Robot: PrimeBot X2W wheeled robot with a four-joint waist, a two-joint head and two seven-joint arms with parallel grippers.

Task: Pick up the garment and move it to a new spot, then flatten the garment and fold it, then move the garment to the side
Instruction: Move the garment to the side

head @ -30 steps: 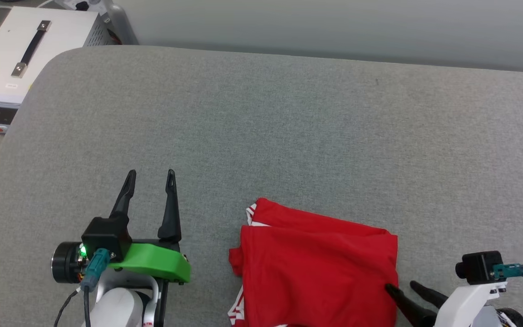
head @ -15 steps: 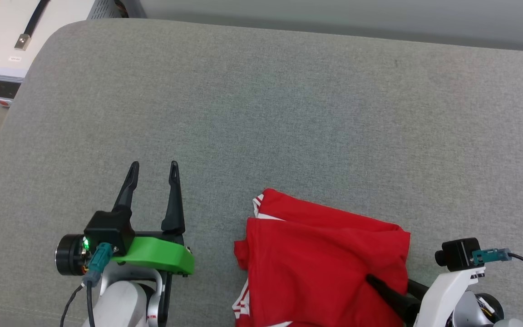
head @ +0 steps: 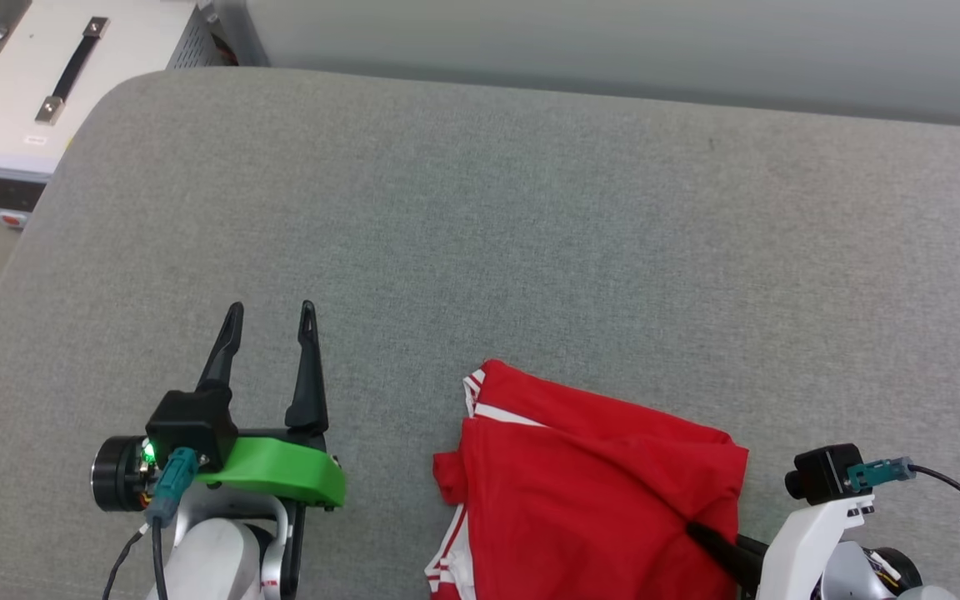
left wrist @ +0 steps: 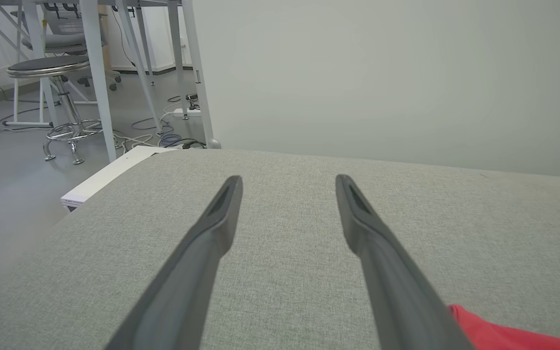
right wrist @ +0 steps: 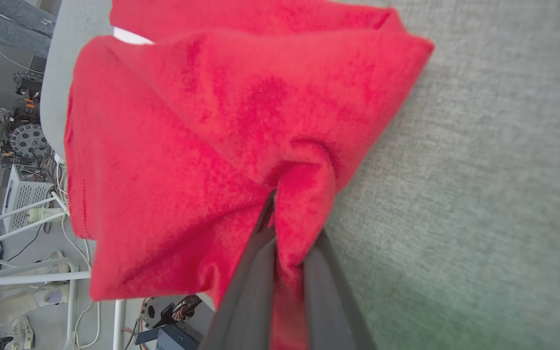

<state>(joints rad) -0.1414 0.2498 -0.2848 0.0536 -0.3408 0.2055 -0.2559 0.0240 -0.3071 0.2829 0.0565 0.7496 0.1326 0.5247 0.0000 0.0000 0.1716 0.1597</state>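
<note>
Broad grey padded surface (head: 530, 208) lies open beyond the red garment (head: 580, 492), bunched near its front edge. The right gripper (right wrist: 287, 228) pinches the cloth's right side; the left gripper (head: 270, 312) stands spread wide, well apart.

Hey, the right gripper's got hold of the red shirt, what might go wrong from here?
First, the right gripper pinches only a small fold near one edge of the garment, so the cloth may slip out when lifted.
Second, the left gripper stands open and apart from the cloth, so a one-sided lift would likely let the folded layers sag and bunch.
</note>
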